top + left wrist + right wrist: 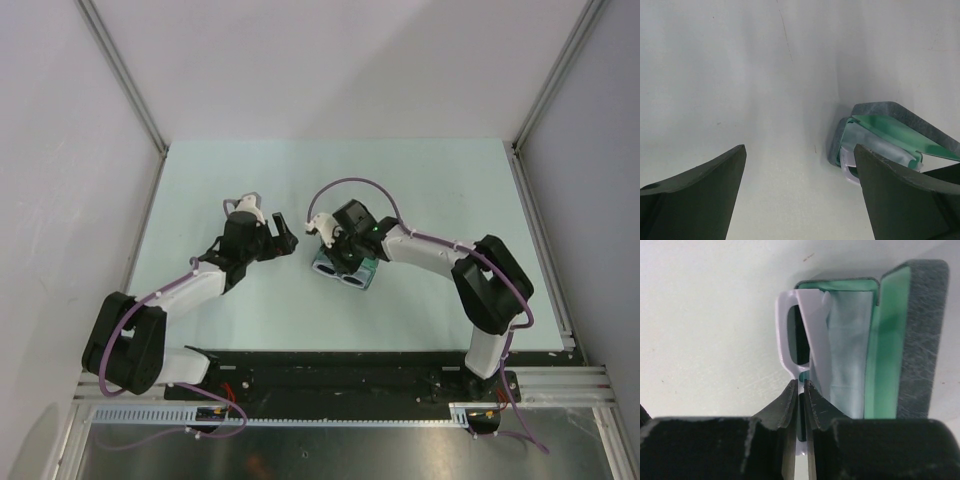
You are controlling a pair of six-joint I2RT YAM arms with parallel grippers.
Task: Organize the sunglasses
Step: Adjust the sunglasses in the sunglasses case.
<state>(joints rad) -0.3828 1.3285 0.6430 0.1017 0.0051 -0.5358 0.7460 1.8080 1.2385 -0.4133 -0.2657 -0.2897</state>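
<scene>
The sunglasses (815, 330), white-framed with dark lenses, stand on edge in the open grey case (922, 340), against its green lining. My right gripper (801, 385) is just starting to open above the sunglasses at the thin white bridge, not holding them. From above, the right gripper (335, 255) is over the case (372, 268) and the sunglasses (345, 278) poke out at its front. My left gripper (282, 232) hangs open just left of the case with nothing between its fingers. In the left wrist view the left gripper (800, 160) frames bare table, with the case (900, 112) and sunglasses (847, 162) behind the right finger.
A pale grey-blue cloth (850, 350) lies inside the case beside the sunglasses. The pale green table (200, 180) is walled by white panels and metal posts (120, 70) at the back and sides.
</scene>
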